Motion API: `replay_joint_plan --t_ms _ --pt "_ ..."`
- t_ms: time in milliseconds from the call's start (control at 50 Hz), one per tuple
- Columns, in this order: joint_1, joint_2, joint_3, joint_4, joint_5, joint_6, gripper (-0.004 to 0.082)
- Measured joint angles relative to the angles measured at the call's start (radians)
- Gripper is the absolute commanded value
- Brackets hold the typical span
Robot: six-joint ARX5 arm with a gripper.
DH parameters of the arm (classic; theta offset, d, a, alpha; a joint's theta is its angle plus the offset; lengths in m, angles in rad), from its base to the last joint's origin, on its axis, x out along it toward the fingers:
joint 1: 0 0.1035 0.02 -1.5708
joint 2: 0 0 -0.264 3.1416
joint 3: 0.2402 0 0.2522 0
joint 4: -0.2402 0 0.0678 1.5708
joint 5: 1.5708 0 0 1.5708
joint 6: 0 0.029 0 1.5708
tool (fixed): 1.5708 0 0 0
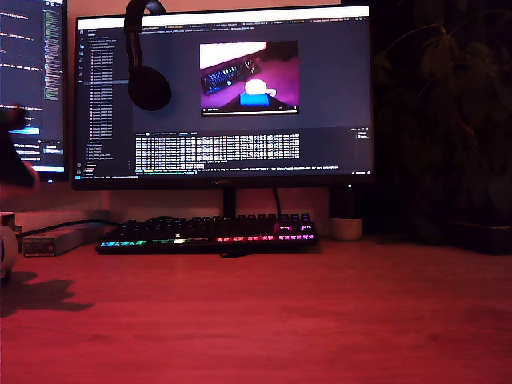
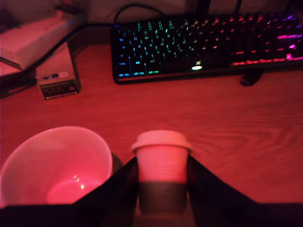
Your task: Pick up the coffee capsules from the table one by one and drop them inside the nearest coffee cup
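Tool clamped on a capsule beside the cup; next, probably centre it over the cup's mouth and release.

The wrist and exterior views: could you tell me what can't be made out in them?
- Wrist view: the base of the coffee capsule is hidden inside the gripper; whether it is lifted or resting on the table is unclear.
- Wrist view: the near rim of the cup is hidden by the gripper body.
- Exterior view: the arm is a dark blur cut by the left edge; a pale object below is too cropped to identify.
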Motion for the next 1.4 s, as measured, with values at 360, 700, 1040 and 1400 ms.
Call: replay_joint_plan --t_ms 360,700,1040,1400 --pt "0.079 -0.112 0.0 -0.135 -0.007 0.0 0.0219" --pt "0.13 -0.134 0.0 -0.172 -0.032 -0.007 0.0219" --pt "0.13 -0.134 0.0 -0.187 -0.051 -0.019 0.0219" --pt "0.133 -0.134 0.047 -0.267 -0.053 -0.025 0.0219"
